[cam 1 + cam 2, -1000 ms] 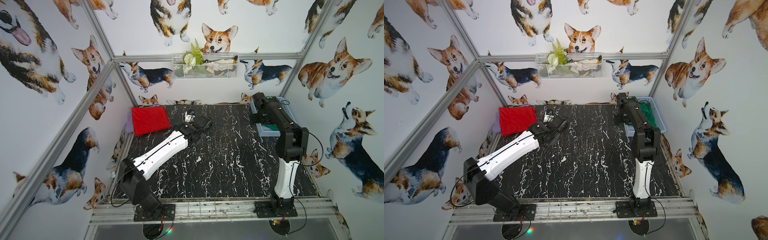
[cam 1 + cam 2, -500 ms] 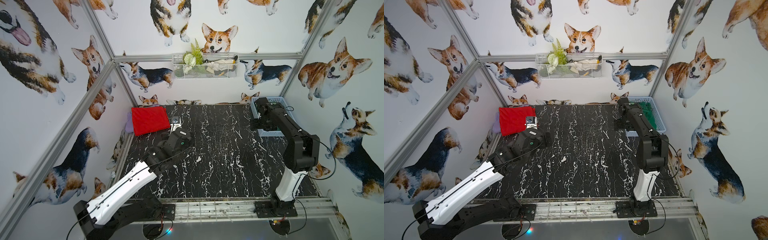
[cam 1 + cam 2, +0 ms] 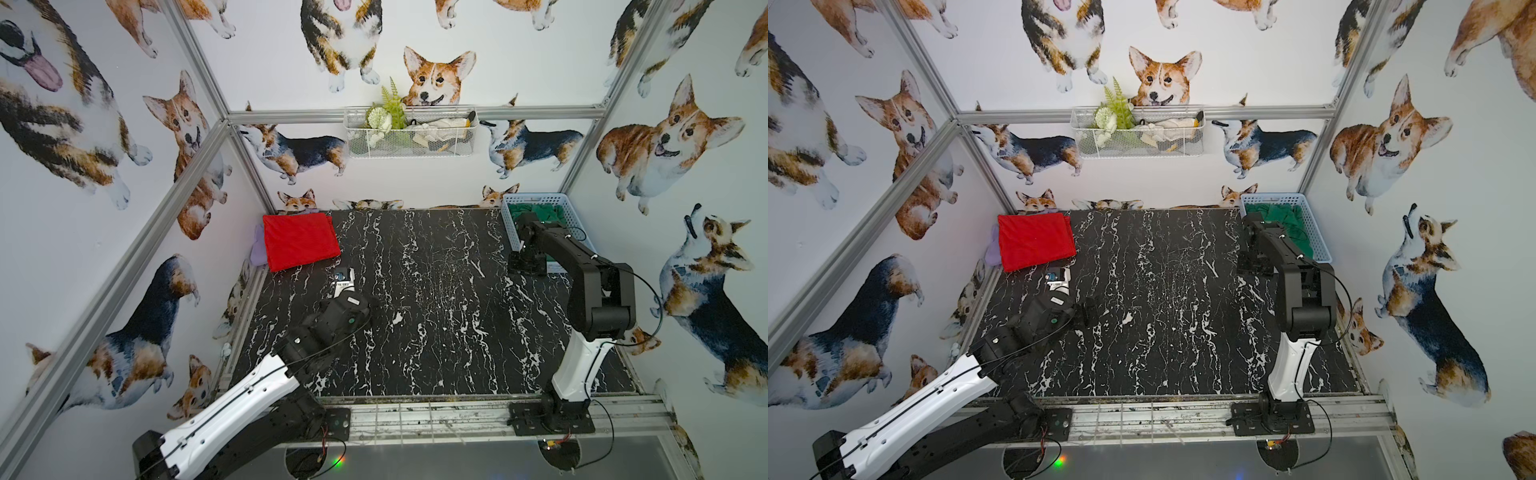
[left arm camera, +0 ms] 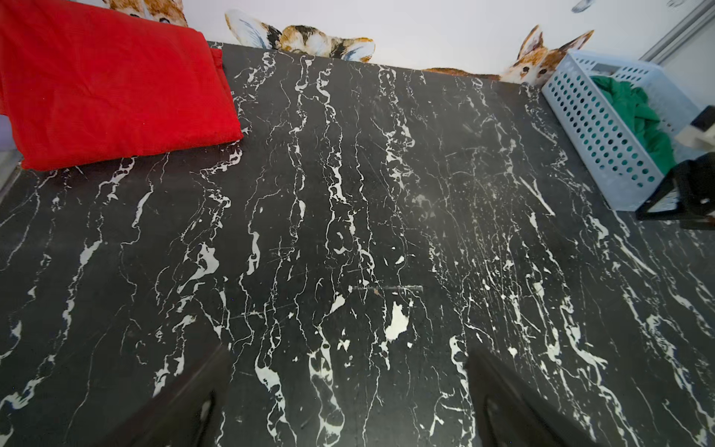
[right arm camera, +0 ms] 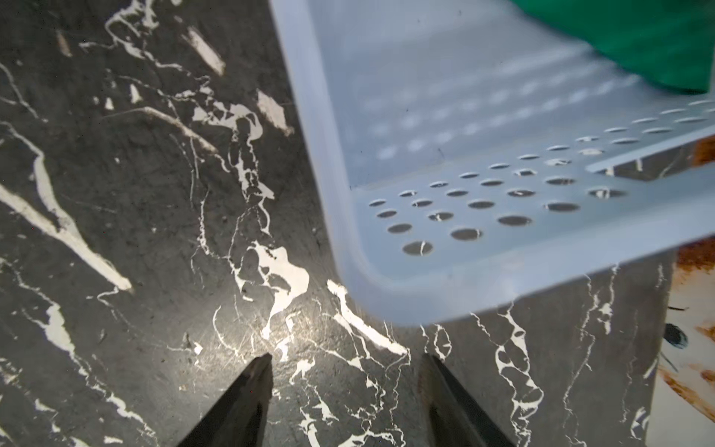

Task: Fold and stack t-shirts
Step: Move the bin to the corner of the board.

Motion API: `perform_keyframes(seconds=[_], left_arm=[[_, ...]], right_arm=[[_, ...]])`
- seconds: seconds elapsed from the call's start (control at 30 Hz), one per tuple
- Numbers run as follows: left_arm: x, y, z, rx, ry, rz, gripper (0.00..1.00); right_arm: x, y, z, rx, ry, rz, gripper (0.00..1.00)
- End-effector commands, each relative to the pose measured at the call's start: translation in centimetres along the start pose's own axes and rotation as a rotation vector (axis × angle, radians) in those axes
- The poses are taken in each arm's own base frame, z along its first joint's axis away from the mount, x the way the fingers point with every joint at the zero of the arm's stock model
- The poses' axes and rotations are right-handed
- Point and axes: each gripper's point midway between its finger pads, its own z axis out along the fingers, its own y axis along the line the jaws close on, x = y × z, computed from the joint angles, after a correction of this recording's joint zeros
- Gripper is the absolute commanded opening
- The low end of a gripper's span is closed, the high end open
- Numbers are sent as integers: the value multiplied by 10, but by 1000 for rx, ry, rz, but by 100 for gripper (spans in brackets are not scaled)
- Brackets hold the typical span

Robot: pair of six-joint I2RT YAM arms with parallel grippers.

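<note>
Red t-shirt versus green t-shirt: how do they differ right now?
The red t-shirt is folded into a flat rectangle; the green t-shirt is crumpled. The red t-shirt lies on the table at its far left corner; the green t-shirt sits inside the basket at the far right. Both are plain, unprinted cloth.

Robot test cell: aluminium frame (image 3: 291,117), corgi-print walls (image 3: 540,62), marble-pattern tabletop (image 3: 436,311).
</note>
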Motion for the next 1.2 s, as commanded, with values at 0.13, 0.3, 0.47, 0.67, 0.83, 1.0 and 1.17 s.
perform_keyframes(seconds=[0.13,0.3,0.47,0.67,0.83,1.0,1.17], left_arm=[[3,4,-7,29,-30,-48,100],[3,7,-6,13,-29,-43,100],[6,6,-4,8,-16,-43,100],[6,6,-5,16,-15,-53,100],[9,6,-6,31,-13,-66,100],[11,5,-8,50,-13,-80,100],[15,-11,-10,154,0,-79,100]], right_arm=[[-40,2,21,-28,-15,32,67],[-60,5,19,-31,-36,16,67],[-68,7,12,-35,-43,10,67],[-49,9,5,-71,-42,26,69],[-30,12,-16,-107,-80,31,71],[-26,16,-55,-132,-155,14,78],[-58,25,-93,-278,-238,48,100]])
